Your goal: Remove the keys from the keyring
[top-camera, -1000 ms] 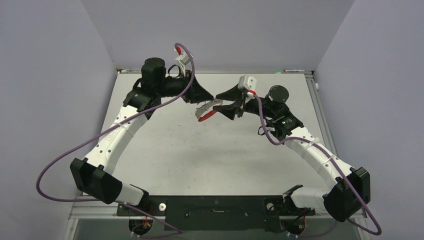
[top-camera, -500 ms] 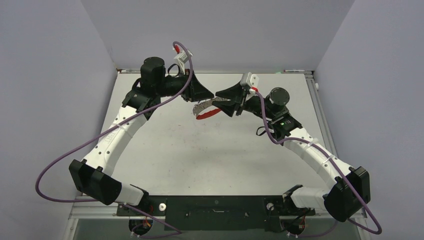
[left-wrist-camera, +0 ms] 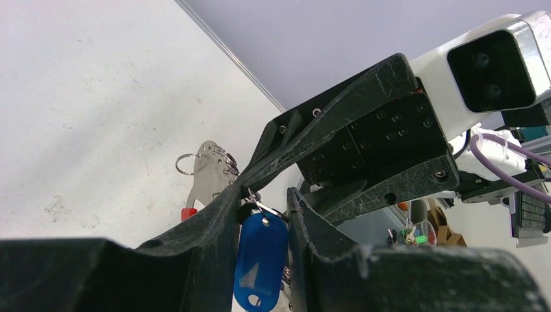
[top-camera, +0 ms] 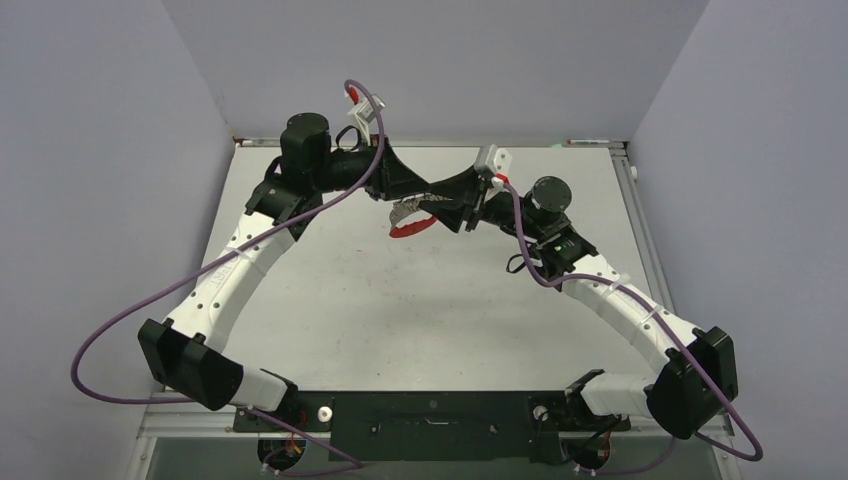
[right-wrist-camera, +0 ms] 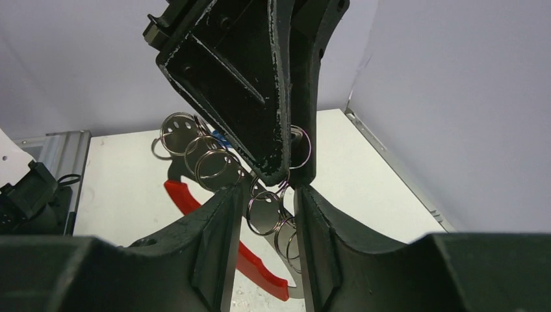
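Observation:
The keyring, a red arc with silver wire loops, hangs above the far middle of the table. My left gripper comes from the left and is shut on a blue key tag on one of its loops. In the left wrist view the tag is on that loop between my left gripper's fingers. My right gripper meets it tip to tip. In the right wrist view the right gripper has its jaws narrowly apart astride several wire loops and the left fingertips. Whether they pinch anything does not show. The red band hangs below.
The table's far rail and the grey walls stand close behind both grippers. Purple cables loop off each arm. The right wrist's camera housing looms close over the left gripper.
The right gripper has barely moved, its tip still at the left gripper's, and its jaws have narrowed. The keyring has shifted slightly with them. The left arm has barely moved.

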Controlling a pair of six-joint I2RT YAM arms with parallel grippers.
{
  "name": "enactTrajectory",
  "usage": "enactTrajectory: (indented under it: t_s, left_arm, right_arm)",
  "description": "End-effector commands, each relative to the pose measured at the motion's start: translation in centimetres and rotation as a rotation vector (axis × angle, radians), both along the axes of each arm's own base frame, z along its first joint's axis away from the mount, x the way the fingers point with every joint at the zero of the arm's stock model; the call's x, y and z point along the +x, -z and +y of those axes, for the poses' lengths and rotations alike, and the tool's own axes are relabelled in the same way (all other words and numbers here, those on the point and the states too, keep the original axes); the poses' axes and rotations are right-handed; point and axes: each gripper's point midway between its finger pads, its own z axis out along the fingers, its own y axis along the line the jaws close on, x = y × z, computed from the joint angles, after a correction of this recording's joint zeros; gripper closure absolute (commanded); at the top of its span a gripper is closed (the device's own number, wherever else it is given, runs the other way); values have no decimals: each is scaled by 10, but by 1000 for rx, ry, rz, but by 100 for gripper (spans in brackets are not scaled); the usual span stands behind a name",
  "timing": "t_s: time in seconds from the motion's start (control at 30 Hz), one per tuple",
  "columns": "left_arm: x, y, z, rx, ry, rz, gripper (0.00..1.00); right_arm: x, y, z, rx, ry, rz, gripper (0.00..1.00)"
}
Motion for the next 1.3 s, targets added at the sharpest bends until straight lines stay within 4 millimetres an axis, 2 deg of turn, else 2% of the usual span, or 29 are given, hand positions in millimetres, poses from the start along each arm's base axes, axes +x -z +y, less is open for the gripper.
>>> enactTrajectory:
  t_s: [0.0, 0.13, 0.23, 0.37, 0.47, 0.57, 0.6, 0.63, 0.7, 0.73, 0.87, 1.07, 1.13, 1.27]
  left_arm:
    - [-13, -41, -1, -73, 22, -115, 100]
    - [-15, -39, -1, -77, 30, -115, 100]
    - [-16, -40, -1, -79, 31, -117, 100]
    - [-15, -37, 0, -80, 26, -115, 100]
    - [-16, -38, 0, -82, 25, -119, 100]
    - [-16, -39, 0, -85, 30, -119, 100]
    - [-17, -39, 0, -86, 34, -119, 100]
    - [-17, -38, -1, -86, 37, -118, 100]
    - [-19, -38, -1, -87, 43, -119, 100]
    - [-19, -39, -1, -87, 43, -120, 100]
    - [-15, -36, 5, -73, 22, -131, 100]
    - [-1, -37, 24, -46, -20, -210, 74]
    - [-4, -36, 27, -25, -11, -272, 63]
    - [-3, -34, 43, 42, -34, -404, 58]
  right_arm:
    - [2, -18, 4, 59, 21, -67, 65]
    - [6, -21, 3, 71, 44, -62, 69]
    - [8, -20, 2, 69, 55, -64, 81]
    - [13, -21, 1, 70, 81, -56, 90]
    - [12, -21, -1, 72, 87, -64, 90]
    - [13, -18, 1, 70, 80, -53, 75]
    - [13, -18, 2, 70, 78, -47, 75]
    - [15, -17, 3, 71, 79, -42, 77]
    - [15, -18, 3, 76, 80, -42, 91]
    - [16, -18, 3, 77, 81, -43, 94]
    - [15, -15, 0, 59, 90, -57, 95]
    - [13, -13, -4, 9, 92, -127, 95]
    - [11, -14, -6, 2, 82, -153, 95]
    - [6, -13, -7, -36, 60, -224, 95]
